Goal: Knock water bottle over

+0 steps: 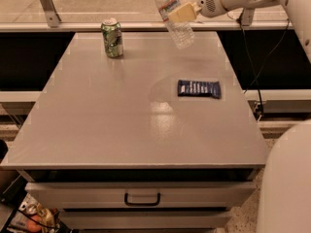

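Note:
The water bottle (180, 33) is a clear ribbed plastic bottle with a white-and-red label band. It hangs tilted above the far edge of the grey table (112, 125), its top leaning left and its base off the surface. My gripper (181, 13) reaches in from the upper right. Its tan fingers (185, 11) are closed around the bottle's middle. My white arm runs off to the upper right.
A green soda can (112, 38) stands upright at the table's far left. A dark blue snack packet (198, 88) lies flat at right of centre. A drawer with a handle (142, 198) sits below the front edge. A window rail (73, 26) runs behind the table.

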Action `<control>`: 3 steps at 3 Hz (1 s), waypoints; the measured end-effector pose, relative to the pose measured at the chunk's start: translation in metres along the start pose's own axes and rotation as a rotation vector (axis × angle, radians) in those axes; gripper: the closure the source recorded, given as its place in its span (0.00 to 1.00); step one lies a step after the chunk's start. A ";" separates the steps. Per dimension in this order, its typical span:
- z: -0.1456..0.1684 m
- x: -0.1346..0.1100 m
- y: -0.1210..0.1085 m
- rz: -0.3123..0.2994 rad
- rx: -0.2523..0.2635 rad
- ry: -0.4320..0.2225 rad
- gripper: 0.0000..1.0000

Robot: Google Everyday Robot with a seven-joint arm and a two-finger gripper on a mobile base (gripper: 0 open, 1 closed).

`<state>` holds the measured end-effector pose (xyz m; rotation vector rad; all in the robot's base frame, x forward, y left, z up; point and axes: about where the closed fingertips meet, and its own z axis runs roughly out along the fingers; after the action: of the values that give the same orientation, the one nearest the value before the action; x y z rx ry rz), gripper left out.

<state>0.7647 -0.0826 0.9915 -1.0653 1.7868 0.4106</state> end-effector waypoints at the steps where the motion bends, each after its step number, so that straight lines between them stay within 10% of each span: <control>1: -0.011 0.010 -0.002 -0.022 0.017 0.114 1.00; 3: -0.016 0.045 0.005 -0.042 0.007 0.346 1.00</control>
<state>0.7458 -0.1120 0.9589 -1.2232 2.0615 0.2021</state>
